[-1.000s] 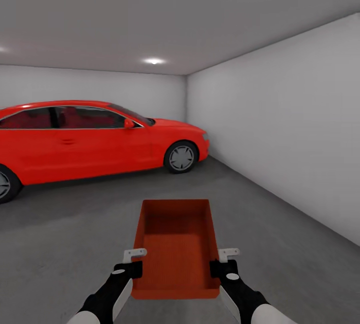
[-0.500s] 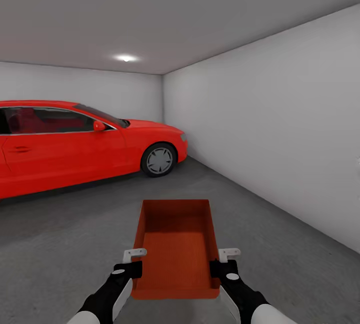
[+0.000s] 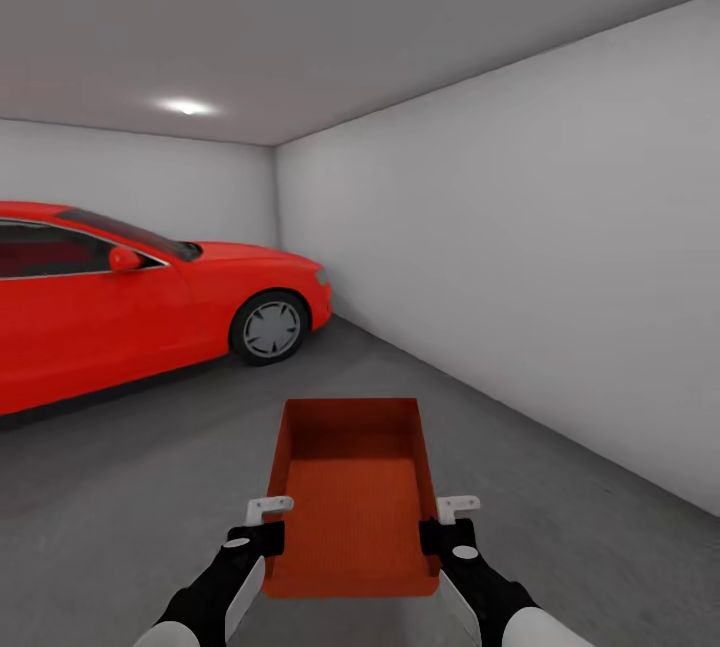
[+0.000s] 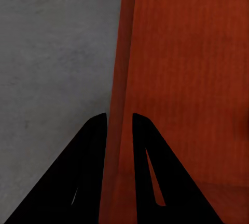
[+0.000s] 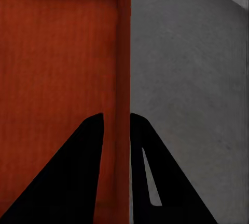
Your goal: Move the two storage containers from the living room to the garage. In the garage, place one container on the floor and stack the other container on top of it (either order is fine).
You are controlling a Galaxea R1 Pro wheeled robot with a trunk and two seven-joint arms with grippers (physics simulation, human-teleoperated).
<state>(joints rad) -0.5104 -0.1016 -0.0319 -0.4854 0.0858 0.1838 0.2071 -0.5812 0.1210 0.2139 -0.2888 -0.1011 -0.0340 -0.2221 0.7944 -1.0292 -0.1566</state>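
I carry one orange-red storage container (image 3: 352, 497) level in front of me, above the garage's dark grey concrete floor (image 3: 150, 487). My left gripper (image 3: 268, 523) is shut on its left wall and my right gripper (image 3: 448, 523) is shut on its right wall. In the left wrist view the ribbed wall (image 4: 118, 104) runs between the two black fingers of the left gripper (image 4: 119, 122). The right wrist view shows the other wall (image 5: 123, 68) pinched the same way by the right gripper (image 5: 116, 121). The bin is empty.
A shiny red car (image 3: 130, 302) stands at the left, its front wheel (image 3: 268, 327) near the far corner. A plain white wall (image 3: 520, 267) runs along the right. Open concrete lies ahead between car and wall.
The whole view has swung to the right: the car and the ceiling light slid left in the picture and more of the right wall shows. The container and both grippers keep their hold.
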